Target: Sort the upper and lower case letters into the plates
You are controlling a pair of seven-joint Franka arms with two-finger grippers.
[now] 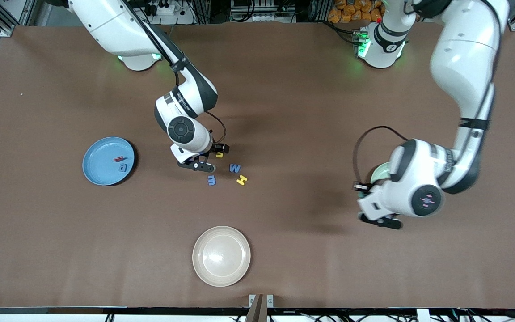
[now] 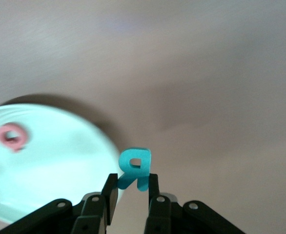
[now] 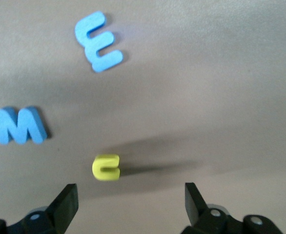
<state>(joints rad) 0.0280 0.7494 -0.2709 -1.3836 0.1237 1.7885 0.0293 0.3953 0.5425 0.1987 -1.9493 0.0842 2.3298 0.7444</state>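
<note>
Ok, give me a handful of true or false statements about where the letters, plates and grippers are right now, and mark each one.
1. The left gripper holds a teal letter R. True.
2. The right gripper is shut on the small yellow letter. False: its fingers are open, with that letter lying on the table between them.
3. The blue plate has letters in it. True: a red one and a blue one.
4. The cream-beige plate holds a yellow letter. False: nothing lies in it.
5. The mint green plate holds a pink-red letter. True.
</note>
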